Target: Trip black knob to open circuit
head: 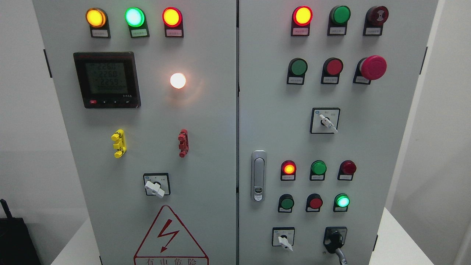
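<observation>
The black knob [335, 238] sits low on the right door, its lever cut off below; neither robot hand shows.

Robot body out of view

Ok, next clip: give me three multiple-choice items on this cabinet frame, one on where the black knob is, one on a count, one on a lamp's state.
1. Where is the black knob?
A. top left of the left door
B. bottom right of the right door
C. beside the meter

2. How many white-handled rotary switches are there?
A. one
B. three
C. five

3. What state is the round white lamp on the left door in?
A. lit
B. dark
C. covered by a hand

Answers: 1 B, it sits lowest on the right door, right of a white switch. 2 B, one on the left door, two on the right. 3 A, it glows brightly. No robot hand is in view.
</observation>
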